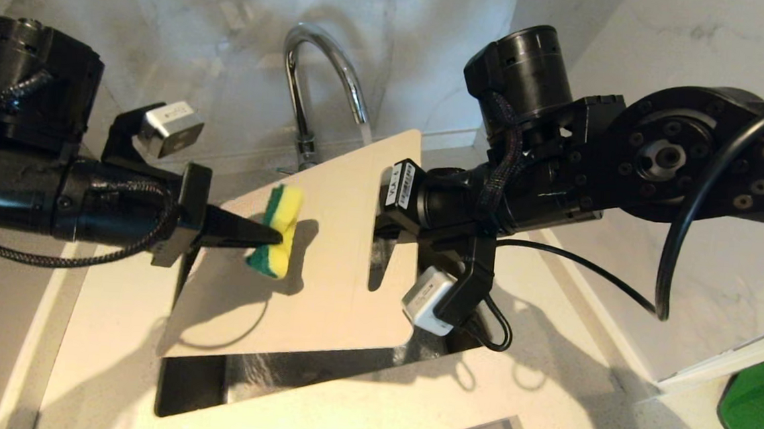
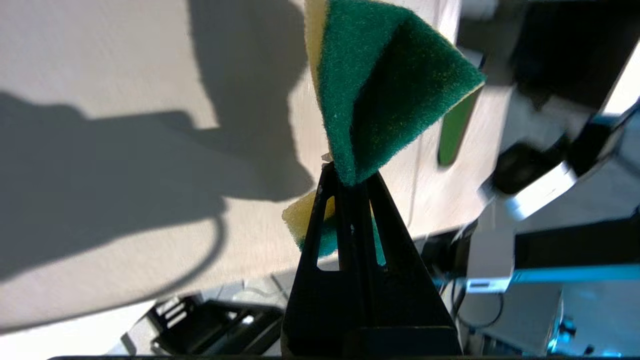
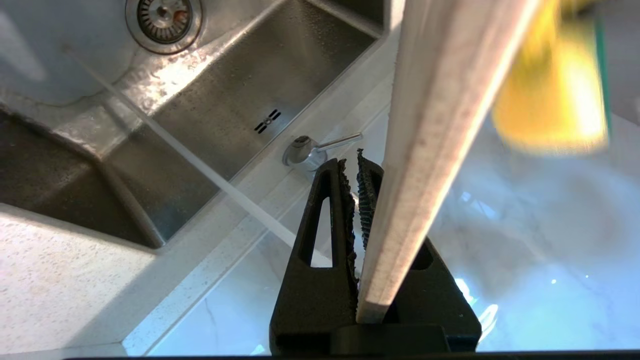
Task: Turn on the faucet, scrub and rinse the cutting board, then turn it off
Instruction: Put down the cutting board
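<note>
Our right gripper (image 1: 387, 231) is clamped on the edge of the cutting board (image 1: 339, 265), holding it tilted over the sink (image 3: 280, 65), its long axis running left to right, and the faucet's water stream (image 3: 200, 165) runs behind the board's far edge. Our left gripper (image 1: 274, 236) is pinched tight on the folded sponge (image 1: 277, 231), which sits just at its tips, close against the board's upper face. We judge the scrub stroke belongs to this nearer left arm.

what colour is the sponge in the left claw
Yellow with a green scrubbing layer; the sponge shows best in the head view.
</note>
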Robot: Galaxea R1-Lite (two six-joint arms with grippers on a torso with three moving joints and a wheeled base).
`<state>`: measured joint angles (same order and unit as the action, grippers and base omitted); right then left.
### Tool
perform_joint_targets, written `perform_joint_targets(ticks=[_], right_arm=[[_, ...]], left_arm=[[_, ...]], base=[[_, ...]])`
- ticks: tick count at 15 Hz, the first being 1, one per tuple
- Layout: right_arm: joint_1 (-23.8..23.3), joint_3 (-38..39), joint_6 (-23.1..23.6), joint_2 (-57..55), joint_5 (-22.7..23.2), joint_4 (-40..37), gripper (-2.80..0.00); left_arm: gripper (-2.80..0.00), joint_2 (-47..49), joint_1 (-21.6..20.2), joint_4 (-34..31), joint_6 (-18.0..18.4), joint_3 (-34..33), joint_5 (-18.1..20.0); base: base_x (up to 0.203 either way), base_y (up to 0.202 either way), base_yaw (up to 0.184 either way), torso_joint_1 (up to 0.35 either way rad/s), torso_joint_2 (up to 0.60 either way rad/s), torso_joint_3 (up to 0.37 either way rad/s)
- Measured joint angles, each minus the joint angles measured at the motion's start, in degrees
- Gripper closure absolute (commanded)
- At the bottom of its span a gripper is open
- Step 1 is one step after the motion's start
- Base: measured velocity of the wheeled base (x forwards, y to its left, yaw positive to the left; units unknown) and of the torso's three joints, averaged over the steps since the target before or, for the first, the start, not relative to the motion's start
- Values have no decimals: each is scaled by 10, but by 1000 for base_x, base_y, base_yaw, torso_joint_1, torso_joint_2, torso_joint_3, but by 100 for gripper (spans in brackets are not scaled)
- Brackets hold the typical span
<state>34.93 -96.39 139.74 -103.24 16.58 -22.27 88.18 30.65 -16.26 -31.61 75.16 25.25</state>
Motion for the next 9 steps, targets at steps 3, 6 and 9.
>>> perform_joint_targets(ticks=[3,6,9], right_arm=[[-7,2,0,-1,-1,0,0],[-11,3,0,-1,0,-1,0],[-12,2,-1,-1,-2,-1,0]], left_arm=[[0,-4,18,72,2,-81,-6],[0,-1,13,125,1,-152,-10],[0,10,-18,185,2,-211,-10]], base=[[0,0,0,0,0,0],[0,0,0,0,0,0],[0,0,0,0,0,0]])
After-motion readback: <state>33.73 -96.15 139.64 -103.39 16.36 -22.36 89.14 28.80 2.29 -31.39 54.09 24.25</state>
